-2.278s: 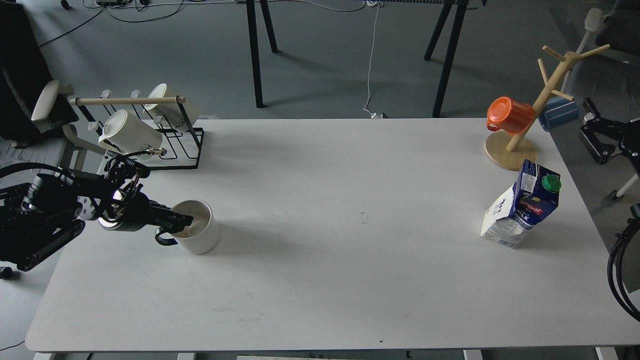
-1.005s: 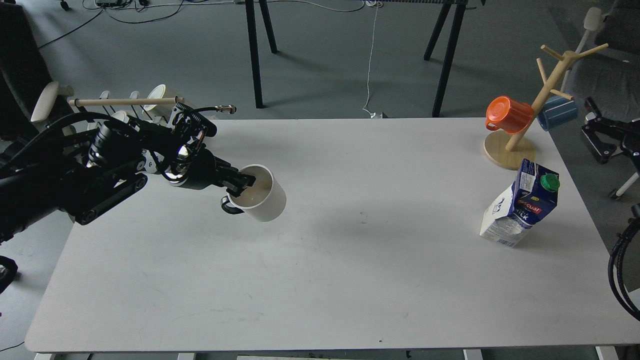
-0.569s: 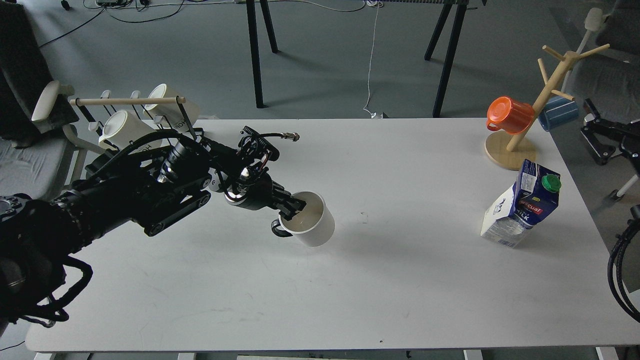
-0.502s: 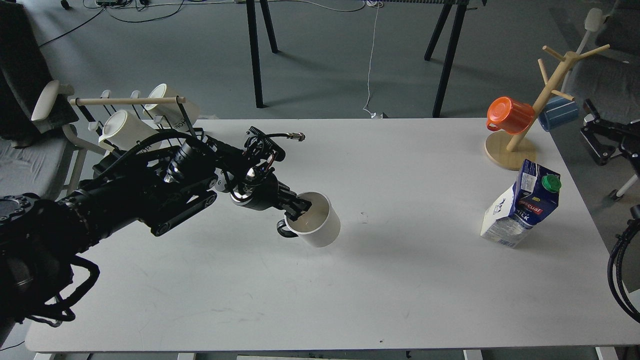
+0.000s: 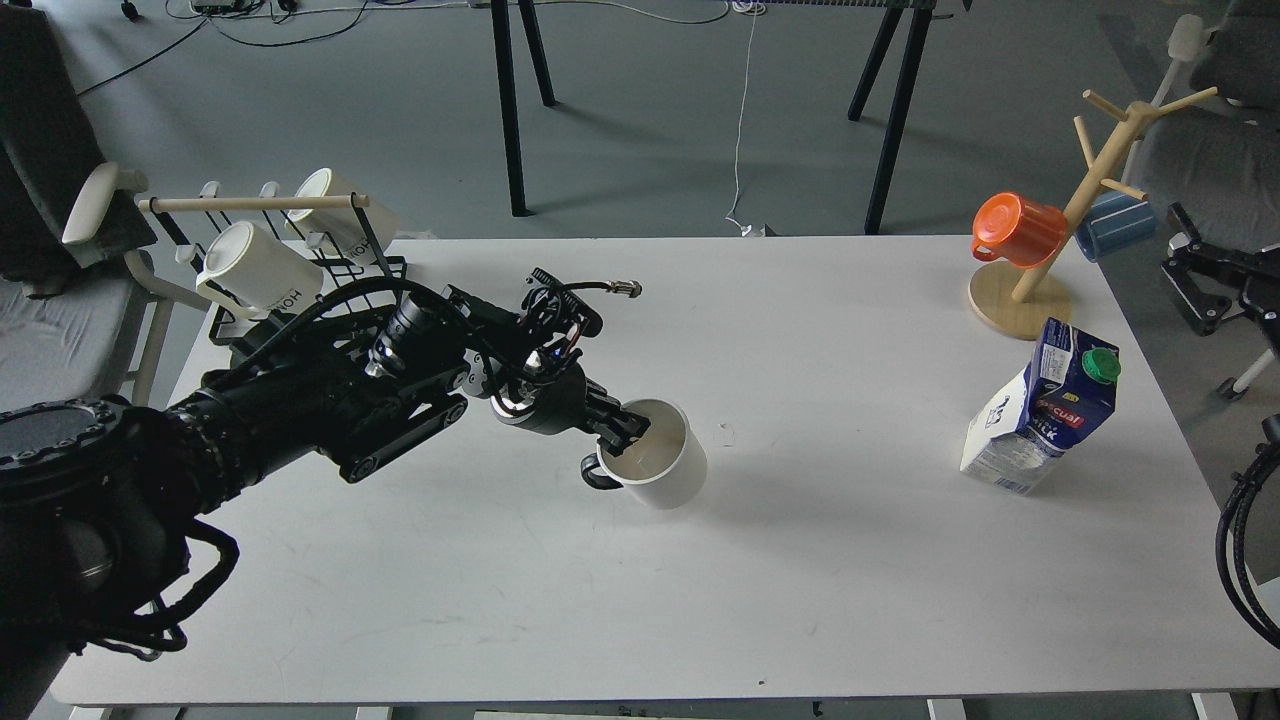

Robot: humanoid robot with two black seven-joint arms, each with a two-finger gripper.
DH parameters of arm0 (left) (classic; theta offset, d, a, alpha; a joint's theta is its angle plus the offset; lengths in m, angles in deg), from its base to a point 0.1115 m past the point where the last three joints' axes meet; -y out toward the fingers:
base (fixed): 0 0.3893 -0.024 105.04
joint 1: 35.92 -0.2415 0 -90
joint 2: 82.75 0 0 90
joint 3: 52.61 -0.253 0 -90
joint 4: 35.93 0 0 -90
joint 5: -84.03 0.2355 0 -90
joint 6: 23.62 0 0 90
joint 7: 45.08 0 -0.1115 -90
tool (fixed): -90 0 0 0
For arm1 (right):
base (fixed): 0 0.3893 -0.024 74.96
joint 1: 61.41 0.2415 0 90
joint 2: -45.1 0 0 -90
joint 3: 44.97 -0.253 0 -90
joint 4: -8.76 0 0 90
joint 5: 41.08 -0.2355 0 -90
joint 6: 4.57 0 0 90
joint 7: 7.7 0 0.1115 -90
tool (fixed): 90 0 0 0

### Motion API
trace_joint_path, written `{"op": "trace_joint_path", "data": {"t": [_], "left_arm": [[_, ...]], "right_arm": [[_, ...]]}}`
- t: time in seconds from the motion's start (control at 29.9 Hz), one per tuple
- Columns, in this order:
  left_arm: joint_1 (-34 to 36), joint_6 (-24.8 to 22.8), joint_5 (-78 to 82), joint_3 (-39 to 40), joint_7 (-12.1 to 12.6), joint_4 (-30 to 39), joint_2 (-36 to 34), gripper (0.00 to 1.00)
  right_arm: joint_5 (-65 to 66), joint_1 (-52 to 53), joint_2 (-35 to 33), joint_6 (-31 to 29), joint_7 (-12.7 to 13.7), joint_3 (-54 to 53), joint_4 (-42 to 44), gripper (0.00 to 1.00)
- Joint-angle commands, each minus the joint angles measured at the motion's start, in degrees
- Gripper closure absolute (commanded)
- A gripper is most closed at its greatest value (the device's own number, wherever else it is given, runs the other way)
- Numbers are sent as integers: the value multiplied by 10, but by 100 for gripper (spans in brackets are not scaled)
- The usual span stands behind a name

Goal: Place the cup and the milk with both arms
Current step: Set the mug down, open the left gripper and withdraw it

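left gripper (image 5: 628,428): pinching cup (image 5: 655,455) rim | cup: open, contents unclear | milk (image 5: 1040,408): capped, tilted, far right | right gripper: open, far right edge

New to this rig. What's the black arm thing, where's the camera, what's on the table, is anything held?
The camera sits on the robot's head, looking forward and down at a white table. The black arm from the left is the robot's own left arm; its tip is the left claw, two fingers pinched on the rim of the white cup, one finger inside. The shadow beside the cup suggests it is just off the table, though I can't be sure.

The milk stands tilted near the right edge, untouched. Behind it is a wooden mug tree with an orange mug and a blue mug. A rack with two cream mugs is far left. The right claw is visible at the far right edge, open.
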Motion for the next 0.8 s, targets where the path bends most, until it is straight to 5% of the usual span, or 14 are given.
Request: {"op": "trace_joint_path", "data": {"t": [0.0,0.27,0.54,0.77], "left_arm": [[1,0,-5,1,0,0,-1,72],[1,0,-8,8,0,0,-6,63],[6,0,-183,24,0,10,-48,34],[1,0,-443,180,0,10,-124,28]], "right_arm": [[0,0,0,0,0,0,0,3],[0,-2,0,0,0,0,6,3],[-2,-2,0,0,0,-10,1,3],[-5,-2,-23,0,3,-33,-2,3]]}}
